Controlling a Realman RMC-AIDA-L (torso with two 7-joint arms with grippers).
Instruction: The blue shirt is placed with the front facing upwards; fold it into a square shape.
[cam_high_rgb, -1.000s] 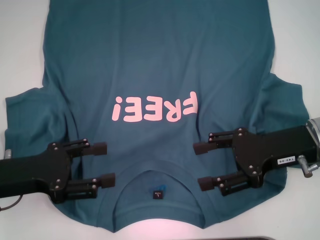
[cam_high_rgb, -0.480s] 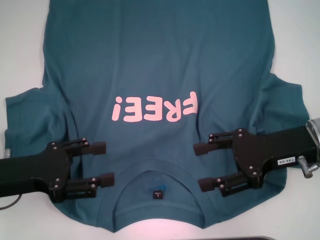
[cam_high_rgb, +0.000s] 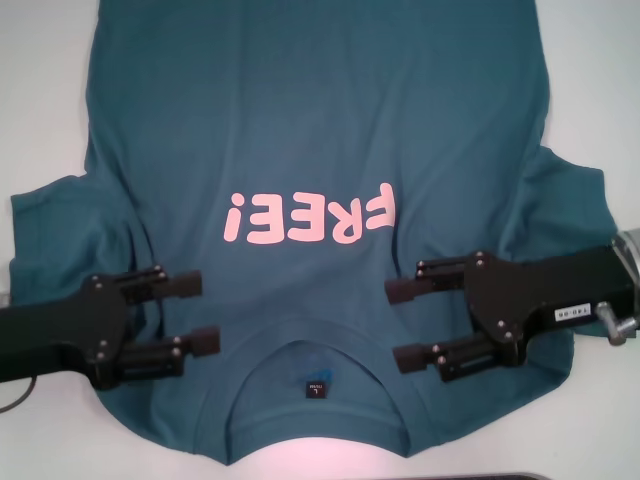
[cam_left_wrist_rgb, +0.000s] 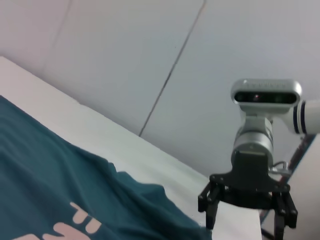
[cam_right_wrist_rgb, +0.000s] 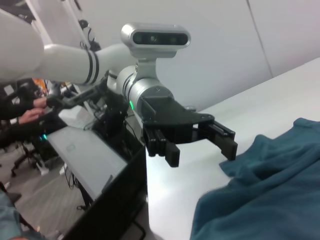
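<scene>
My left gripper (cam_high_rgb: 197, 312) hovers wide open over the shoulder beside the collar (cam_high_rgb: 315, 352), ready to pinch cloth. The blue shirt (cam_high_rgb: 320, 120) lies flat, print up, on the white table (cam_high_rgb: 40, 90). My right gripper (cam_high_rgb: 404, 324) mirrors it, equally wide.

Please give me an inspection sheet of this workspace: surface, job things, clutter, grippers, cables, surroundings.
Surface: white table, mostly covered by cloth.
Job's things: blue shirt spread front up, collar nearest the robot, sleeves wrinkled.
Clutter: nothing seen.
Grippers: left gripper open over the shirt beside the collar; right gripper open on the other side.
Cables: thin dark cable under the left arm.
Surroundings: white walls; desks and seated people in the right wrist view.
</scene>
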